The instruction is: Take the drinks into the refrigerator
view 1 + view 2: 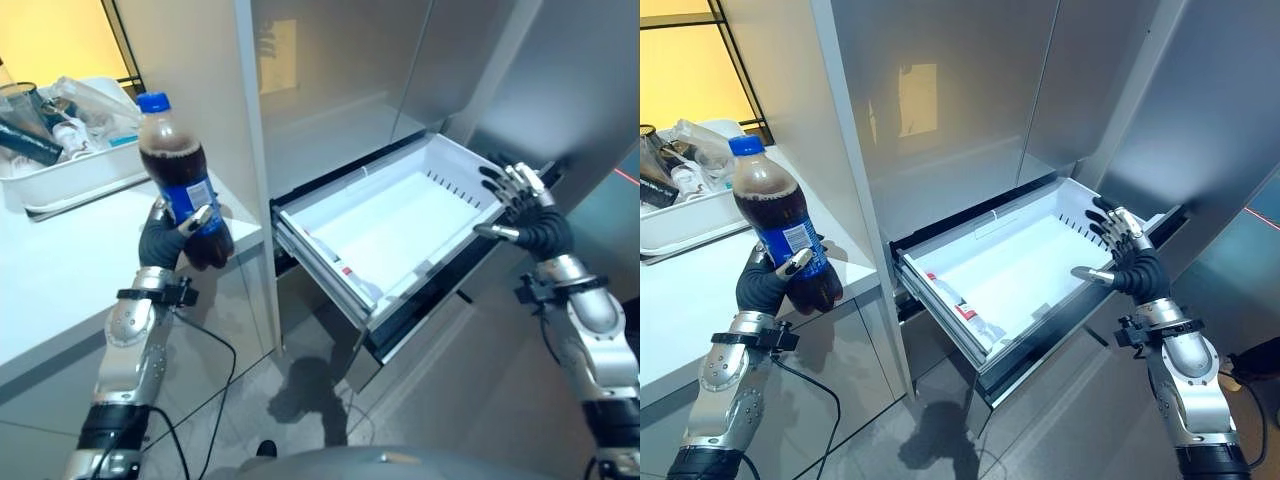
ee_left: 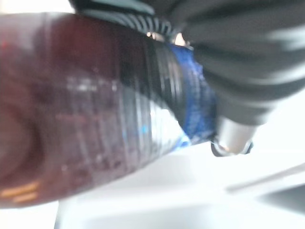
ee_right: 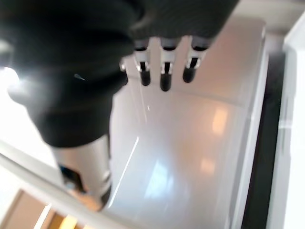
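Left hand point(image 1: 165, 232): blue-capped (seemingly full) cola bottle point(image 1: 180, 180)

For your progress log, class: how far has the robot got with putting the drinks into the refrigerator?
Done: the refrigerator drawer is pulled out, with a clear bottle inside, and the right hand rests open at its edge. In hand: the left hand grips a cola bottle upright above the white counter. Left: carrying the bottle across into the drawer, then shutting it.
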`<state>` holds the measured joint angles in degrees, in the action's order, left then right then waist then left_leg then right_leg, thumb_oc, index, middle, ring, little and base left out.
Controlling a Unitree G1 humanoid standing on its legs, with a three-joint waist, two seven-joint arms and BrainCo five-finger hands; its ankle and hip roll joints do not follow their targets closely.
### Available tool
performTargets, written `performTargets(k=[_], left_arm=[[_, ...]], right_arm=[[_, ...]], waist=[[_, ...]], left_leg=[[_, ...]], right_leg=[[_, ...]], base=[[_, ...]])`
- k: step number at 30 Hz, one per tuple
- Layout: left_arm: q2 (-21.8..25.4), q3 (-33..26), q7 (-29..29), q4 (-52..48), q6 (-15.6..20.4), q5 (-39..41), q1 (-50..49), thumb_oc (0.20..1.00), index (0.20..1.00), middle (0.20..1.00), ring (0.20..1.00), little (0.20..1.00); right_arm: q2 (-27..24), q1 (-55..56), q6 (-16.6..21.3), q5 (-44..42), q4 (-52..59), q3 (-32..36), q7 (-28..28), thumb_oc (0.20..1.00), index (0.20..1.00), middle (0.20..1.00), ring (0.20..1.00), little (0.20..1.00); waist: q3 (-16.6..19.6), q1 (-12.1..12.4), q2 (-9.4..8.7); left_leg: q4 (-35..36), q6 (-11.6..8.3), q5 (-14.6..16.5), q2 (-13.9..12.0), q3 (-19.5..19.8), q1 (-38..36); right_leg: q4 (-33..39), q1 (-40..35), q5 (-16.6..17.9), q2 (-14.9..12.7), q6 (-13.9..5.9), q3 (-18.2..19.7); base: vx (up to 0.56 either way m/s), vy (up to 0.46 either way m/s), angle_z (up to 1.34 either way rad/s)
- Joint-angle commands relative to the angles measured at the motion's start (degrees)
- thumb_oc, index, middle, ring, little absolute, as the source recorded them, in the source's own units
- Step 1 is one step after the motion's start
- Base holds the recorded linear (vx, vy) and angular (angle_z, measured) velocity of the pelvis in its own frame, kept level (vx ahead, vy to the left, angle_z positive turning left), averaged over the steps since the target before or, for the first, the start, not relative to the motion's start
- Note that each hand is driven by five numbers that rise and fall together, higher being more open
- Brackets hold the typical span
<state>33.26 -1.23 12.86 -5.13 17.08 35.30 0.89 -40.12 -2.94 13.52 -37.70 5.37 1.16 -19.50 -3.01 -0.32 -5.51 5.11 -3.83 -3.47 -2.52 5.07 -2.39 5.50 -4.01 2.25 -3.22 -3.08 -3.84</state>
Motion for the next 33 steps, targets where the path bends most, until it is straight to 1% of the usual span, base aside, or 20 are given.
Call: performTargets(k=[1, 3, 7, 8, 10, 11, 12, 14, 15, 17, 19, 21, 22, 23, 24, 27, 30, 33], left_arm=[[4.64, 2.26, 5.01, -8.56, 4.23, 5.96, 5.87, 0.2, 0.2, 0.2, 0.2, 0.2], [6.25, 4.12, 6.04, -10.17, 4.12, 7.57, 5.65, 0.2, 0.2, 0.2, 0.2, 0.2], [8.98, 8.17, 8.02, -14.32, 3.7, 8.49, 5.86, 0.2, 0.2, 0.2, 0.2, 0.2], [9.49, 9.82, 8.89, -15.57, 3.63, 8.88, 6.49, 0.2, 0.2, 0.2, 0.2, 0.2], [9.8, 12.07, 9.5, -16.4, 3.31, 9.32, 7.18, 0.2, 0.2, 0.2, 0.2, 0.2], [9.8, 12.07, 9.5, -16.38, 3.32, 9.32, 7.2, 0.2, 0.2, 0.2, 0.2, 0.2], [9.88, 15.3, 10.45, -17.02, 2.72, 9.67, 8.52, 0.2, 0.2, 0.2, 0.2, 0.2], [10.06, 18.36, 10.96, -16.52, 2.38, 9.19, 10.29, 0.2, 0.2, 0.2, 0.2, 0.2], [10.06, 18.4, 10.96, -16.47, 2.41, 9.19, 10.35, 0.2, 0.2, 0.2, 0.2, 0.2], [9.19, 22.9, 11.46, -15.09, 2.25, 6.78, 12.81, 0.2, 0.2, 0.2, 0.2, 0.2], [7.84, 25.56, 11.77, -13.54, 1.87, 5.65, 13.99, 0.2, 0.2, 0.2, 0.2, 0.2], [7.67, 26.19, 11.86, -13.21, 1.73, 4.89, 14.38, 0.2, 0.2, 0.2, 0.2, 0.2], [6.86, 27.79, 12.04, -12.54, 1.24, 3.87, 15.02, 0.2, 0.2, 0.2, 0.2, 0.2], [6.86, 27.8, 12.05, -12.51, 1.26, 3.87, 15.04, 0.2, 0.2, 0.2, 0.2, 0.2], [6.01, 29.1, 12.33, -12.11, 0.86, 3.32, 15.59, 0.2, 0.2, 0.2, 0.2, 0.2], [5.48, 30.17, 12.34, -11.99, 0.61, 2.55, 16.43, 0.2, 0.2, 0.2, 0.2, 0.2], [4.32, 31.91, 12.51, -12.09, -0.08, 1.82, 17.03, 0.2, 0.2, 0.2, 0.2, 0.2], [4.14, 32.39, 12.41, -12.12, -0.11, 1.57, 17.25, 0.2, 0.2, 0.2, 0.2, 0.2]], right_arm=[[-3.65, -7.78, -0.75, -13.26, 0.13, -3.95, -5.93, 1.0, 1.0, 1.0, 1.0, 1.0], [-4.11, -10.3, -0.88, -16.26, -1.31, -6.95, -5.77, 1.0, 1.0, 1.0, 1.0, 1.0], [-4.5, -14.67, -2.35, -20.37, -3.18, -13.4, -8.08, 1.0, 1.0, 1.0, 1.0, 1.0], [-3.96, -16.13, -3.01, -21.52, -3.91, -15.32, -8.93, 1.0, 1.0, 1.0, 1.0, 1.0], [-3.39, -17.83, -2.97, -21.52, -4.35, -17.38, -9.15, 1.0, 1.0, 1.0, 1.0, 1.0], [-3.39, -17.88, -2.95, -21.53, -4.39, -17.41, -9.16, 1.0, 1.0, 1.0, 1.0, 1.0], [-0.88, -19.43, -3.46, -23.33, -5.57, -19.73, -9.54, 1.0, 1.0, 1.0, 1.0, 1.0], [0.14, -21.01, -4.12, -23.87, -5.21, -22.14, -10.42, 1.0, 1.0, 1.0, 1.0, 1.0], [0.13, -21.02, -4.11, -23.87, -5.22, -22.12, -10.42, 1.0, 1.0, 1.0, 1.0, 1.0], [3.49, -22.79, -4.82, -25.18, -6.66, -24.87, -10.73, 1.0, 1.0, 1.0, 1.0, 1.0], [6.21, -23.74, -5.24, -26.12, -6.95, -26.25, -10.84, 1.0, 1.0, 1.0, 1.0, 1.0], [7.17, -23.97, -5.24, -25.97, -7.1, -26.85, -10.71, 1.0, 1.0, 1.0, 1.0, 1.0], [9.58, -24.6, -5.24, -25.36, -6.86, -28.37, -10.44, 1.0, 1.0, 1.0, 1.0, 1.0], [9.58, -24.61, -5.23, -25.36, -6.86, -28.37, -10.43, 1.0, 1.0, 1.0, 1.0, 1.0], [11.49, -24.92, -5.53, -24.78, -6.71, -29.75, -10.14, 1.0, 1.0, 1.0, 1.0, 1.0], [12.69, -25.27, -6.17, -23.89, -6.02, -31.58, -10.05, 1.0, 1.0, 1.0, 1.0, 1.0], [15.04, -25.88, -7.4, -23.33, -6.16, -34.6, -10.03, 1.0, 1.0, 1.0, 1.0, 1.0], [15.3, -26.37, -7.7, -23.36, -5.77, -35.61, -10.17, 1.0, 1.0, 1.0, 1.0, 1.0]], waist=[[1.27, 1.29, 0.22], [1.31, 1.48, 0.22], [1.15, 1.71, 0.24], [1.18, 1.78, 0.25], [1.17, 1.83, 0.31], [1.15, 1.83, 0.31], [1.07, 1.96, 0.44], [1.02, 1.96, 0.58], [1.0, 1.99, 0.58], [0.98, 2.03, 0.79], [0.95, 2.07, 0.98], [0.89, 2.1, 1.03], [0.87, 2.07, 1.21], [0.87, 2.09, 1.21], [0.8, 2.03, 1.36], [0.78, 1.96, 1.46], [0.82, 1.92, 1.59], [0.83, 1.96, 1.62]], left_leg=[[-0.11, 3.59, 5.71, 1.84, 2.38, -2.79], [-0.11, 3.57, 5.73, 1.9, 2.23, -2.79], [-0.11, 3.56, 5.67, 1.88, 2.11, -2.69], [-0.11, 3.56, 5.7, 1.89, 2.15, -2.67], [-0.11, 3.58, 5.75, 1.92, 2.05, -2.69], [-0.11, 3.58, 5.76, 1.92, 2.05, -2.7], [-0.11, 3.64, 5.76, 1.9, 1.97, -2.7], [-0.11, 3.68, 5.75, 1.95, 1.82, -2.7], [-0.11, 3.68, 5.76, 1.95, 1.81, -2.71], [-0.11, 3.77, 5.89, 2.01, 1.6, -2.8], [-0.12, 3.84, 5.98, 2.03, 1.36, -2.88], [-0.17, 3.88, 6.03, 2.03, 1.28, -2.95], [-0.18, 3.95, 6.07, 2.04, 1.03, -3.0], [-0.18, 3.95, 6.08, 2.03, 1.01, -3.01], [-0.23, 4.0, 6.14, 2.07, 0.83, -3.06], [-0.25, 4.05, 6.17, 2.05, 0.76, -3.08], [-0.22, 4.2, 6.31, 2.0, 0.53, -3.25], [-0.23, 4.2, 6.37, 1.97, 0.37, -3.32]], right_leg=[[-4.95, -0.16, -3.65, -0.8, -1.28, -2.36], [-4.93, -0.17, -3.54, -0.86, -1.35, -2.32], [-5.05, -0.06, -3.53, -1.0, -1.43, -2.18], [-5.06, -0.04, -3.5, -1.05, -1.46, -2.14], [-5.08, -0.03, -3.51, -1.05, -1.49, -2.09], [-5.08, -0.04, -3.52, -1.05, -1.49, -2.08], [-5.14, 0.07, -3.53, -1.09, -1.51, -2.13], [-5.2, 0.17, -3.56, -1.09, -1.53, -1.98], [-5.21, 0.16, -3.56, -1.09, -1.53, -1.97], [-5.17, 0.18, -3.58, -1.2, -1.65, -1.76], [-5.24, 0.24, -3.61, -1.23, -1.68, -1.55], [-5.36, 0.29, -3.65, -1.21, -1.64, -1.44], [-5.46, 0.36, -3.73, -1.16, -1.66, -1.29], [-5.46, 0.36, -3.73, -1.16, -1.65, -1.28], [-5.52, 0.38, -3.76, -1.18, -1.67, -1.18], [-5.52, 0.37, -3.77, -1.2, -1.65, -0.95], [-5.4, 0.3, -3.77, -1.19, -1.62, -0.6], [-5.32, 0.25, -3.77, -1.2, -1.63, -0.43]], base=[[0.0, 0.0, 0.0], [0.0, 0.0, 0.0], [0.0, 0.0, 0.0], [0.0, 0.0, 0.0], [0.0, 0.0, 0.0], [0.0, 0.0, 0.0], [0.0, 0.0, 0.0], [0.0, 0.0, 0.0], [0.0, 0.0, 0.0], [0.0, 0.0, 0.0], [0.0, 0.0, 0.0], [0.0, 0.0, 0.0], [0.0, 0.0, 0.0], [0.0, -0.005, -0.04], [0.0, -0.002, -0.04], [0.0, -0.004, -0.04], [0.0, 0.0, -0.11], [0.0, 0.0, -0.07]])
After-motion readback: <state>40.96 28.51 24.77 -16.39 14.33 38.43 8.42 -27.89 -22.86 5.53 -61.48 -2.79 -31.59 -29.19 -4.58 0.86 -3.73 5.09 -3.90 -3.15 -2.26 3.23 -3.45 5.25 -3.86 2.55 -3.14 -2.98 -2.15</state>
